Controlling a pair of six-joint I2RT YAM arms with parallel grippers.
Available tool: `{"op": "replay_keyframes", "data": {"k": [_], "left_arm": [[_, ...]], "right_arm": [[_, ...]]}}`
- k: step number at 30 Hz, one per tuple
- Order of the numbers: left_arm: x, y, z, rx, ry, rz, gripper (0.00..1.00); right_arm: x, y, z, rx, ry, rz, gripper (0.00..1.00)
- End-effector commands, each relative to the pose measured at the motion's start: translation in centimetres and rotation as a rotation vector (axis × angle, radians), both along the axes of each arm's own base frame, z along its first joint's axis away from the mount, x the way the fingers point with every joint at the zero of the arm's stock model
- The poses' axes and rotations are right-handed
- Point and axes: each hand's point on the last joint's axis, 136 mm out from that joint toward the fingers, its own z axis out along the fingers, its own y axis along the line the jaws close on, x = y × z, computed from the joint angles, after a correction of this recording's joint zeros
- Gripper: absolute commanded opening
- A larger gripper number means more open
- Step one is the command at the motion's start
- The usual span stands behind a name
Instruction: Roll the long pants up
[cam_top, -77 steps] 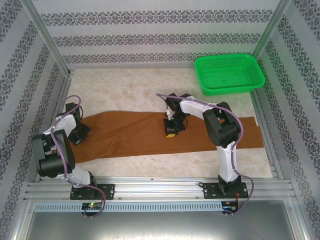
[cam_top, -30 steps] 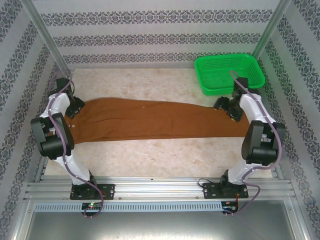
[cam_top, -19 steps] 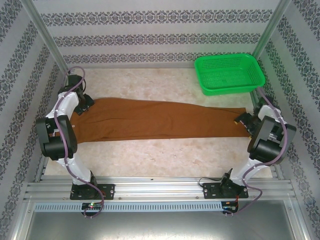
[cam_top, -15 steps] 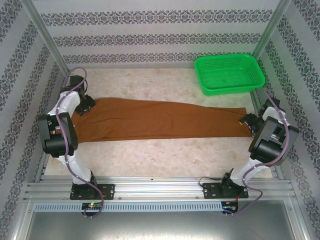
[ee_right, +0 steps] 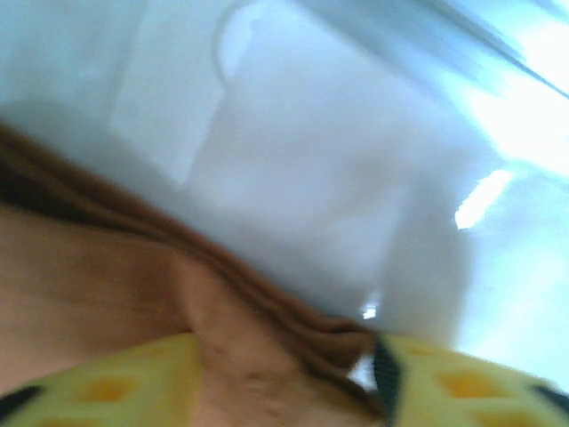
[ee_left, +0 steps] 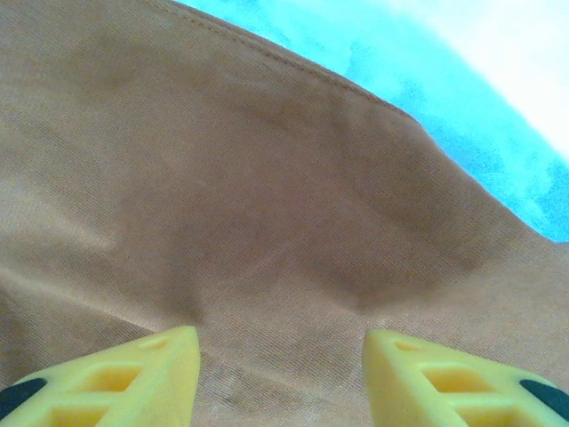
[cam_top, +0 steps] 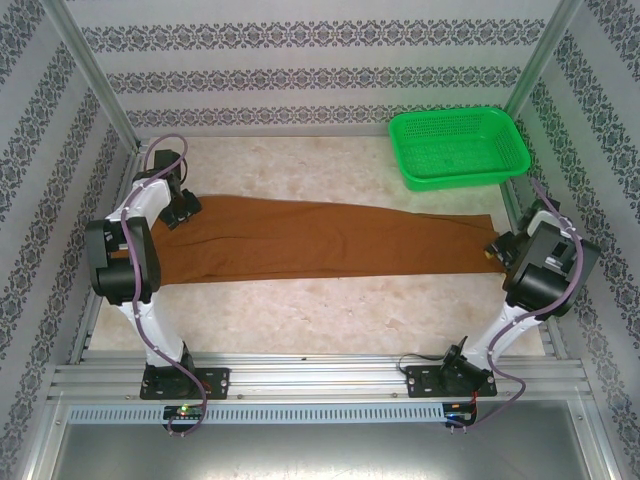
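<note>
Top external view shows the long pants (cam_top: 320, 240) stretched flat across the table, each end under an arm. Left gripper (ee_left: 280, 356) hovers part open above the cloth, pinching nothing. Right gripper (ee_right: 284, 374) has bunched hem between its fingers; it has not fully closed yet. This looks like straightening before rolling; next, one end must be folded over. No writing is legible.

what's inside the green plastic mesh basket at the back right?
Nothing visible inside the green plastic mesh basket: bare mesh floor shows in the top view. Its near wall hides a thin strip of floor.
</note>
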Motion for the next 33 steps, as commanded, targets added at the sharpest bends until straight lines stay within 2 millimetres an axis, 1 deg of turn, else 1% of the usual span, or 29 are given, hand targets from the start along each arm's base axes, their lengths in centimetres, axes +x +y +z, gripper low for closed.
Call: {"op": "replay_keyframes", "data": {"k": [1, 4, 9, 12, 14, 15, 16, 17, 19, 20, 23, 25, 26, 27, 28, 30, 31, 33], "left_arm": [[0.1, -0.5, -0.8, -0.011, 0.031, -0.034, 0.5], [-0.1, -0.5, -0.8, -0.009, 0.029, -0.038, 0.49], [-0.7, -0.5, -0.3, 0.002, 0.016, -0.04, 0.49], [-1.1, -0.5, -0.1, 0.005, 0.013, -0.043, 0.48], [-1.3, -0.7, 0.0, -0.002, 0.008, -0.044, 0.48], [-1.4, -0.8, 0.1, -0.006, 0.004, -0.044, 0.48], [-1.5, -1.0, 0.1, -0.015, -0.002, -0.044, 0.48], [-1.5, -1.2, 0.1, -0.027, -0.01, -0.048, 0.48], [-1.7, -1.5, 0.0, -0.042, -0.019, -0.044, 0.48], [-1.8, -1.6, -0.1, -0.044, -0.019, -0.044, 0.48], [-2.2, -1.6, -0.1, -0.048, -0.025, -0.043, 0.48], [-2.3, -1.8, 0.0, -0.05, -0.034, -0.045, 0.48], [-2.4, -1.8, 0.2, -0.05, -0.04, -0.043, 0.48], [-2.3, -1.9, 0.4, -0.056, -0.05, -0.045, 0.48], [-2.2, -2.1, 0.5, -0.069, -0.062, -0.05, 0.48], [-2.1, -2.6, 0.8, -0.091, -0.081, -0.057, 0.48], [-2.0, -2.7, 1.0, -0.097, -0.093, -0.06, 0.48], [-2.1, -2.9, 1.4, -0.102, -0.108, -0.062, 0.48]], "right_arm": [[2.4, 0.7, -1.9, 0.042, -0.076, 0.018, 0.0], [1.9, 0.2, -0.6, -0.029, -0.094, 0.015, 0.0], [1.7, -1.9, 3.3, -0.168, -0.126, -0.001, 0.0], [1.7, -2.9, 5.0, -0.214, -0.139, -0.013, 0.0], [1.9, -2.8, 6.1, -0.24, -0.165, -0.005, 0.0], [2.2, -2.4, 6.9, -0.256, -0.186, 0.014, 0.0], [2.6, -1.8, 7.7, -0.275, -0.203, 0.037, 0.0], [3.5, -0.5, 8.6, -0.296, -0.229, 0.089, 0.0], [5.2, 3.1, 10.4, -0.323, -0.265, 0.207, 0.0], [6.0, 5.7, 11.5, -0.338, -0.286, 0.287, 0.0], [8.1, 14.2, 14.7, -0.369, -0.374, 0.515, 0.0], [9.0, 20.6, 16.7, -0.346, -0.444, 0.65, 0.0], [9.2, 23.5, 17.3, -0.33, -0.467, 0.709, 0.0], [9.4, 26.8, 18.0, -0.317, -0.493, 0.776, 0.0], [9.6, 30.1, 18.6, -0.295, -0.517, 0.846, 0.0], [9.5, 36.4, 18.9, -0.243, -0.539, 0.978, 0.0], [9.6, 39.5, 18.9, -0.212, -0.544, 1.039, 0.0], [8.8, 45.4, 18.4, -0.145, -0.543, 1.155, 0.0]]}}
